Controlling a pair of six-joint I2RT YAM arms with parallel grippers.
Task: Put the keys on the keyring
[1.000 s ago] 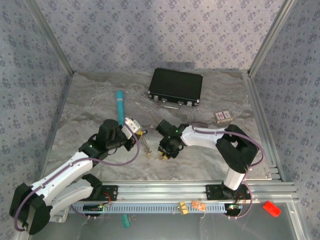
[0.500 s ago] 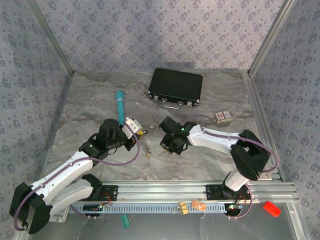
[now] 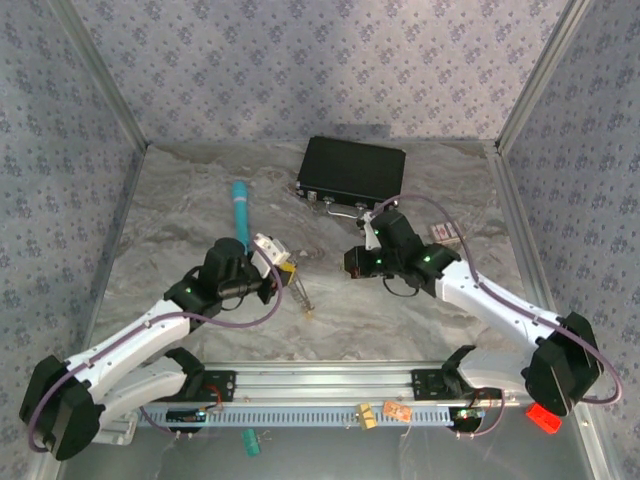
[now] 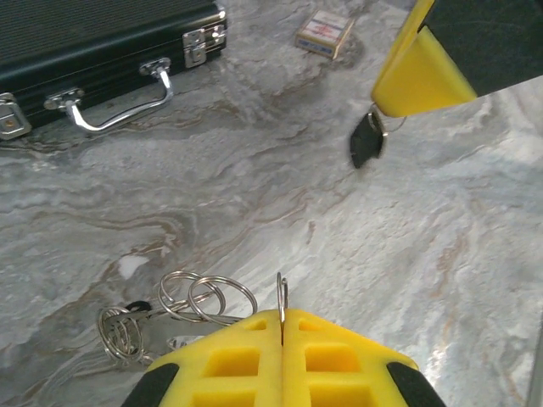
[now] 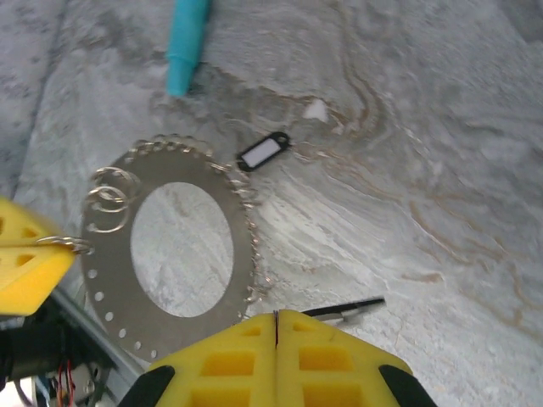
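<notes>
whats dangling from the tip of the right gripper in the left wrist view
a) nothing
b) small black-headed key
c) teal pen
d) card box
b: a small black-headed key hangs below the closed yellow tip of the right gripper.

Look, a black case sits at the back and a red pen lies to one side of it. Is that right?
Not quite. The pen is teal, not red. The top external view shows it lying to one side of the black case, which sits at the back.
</notes>
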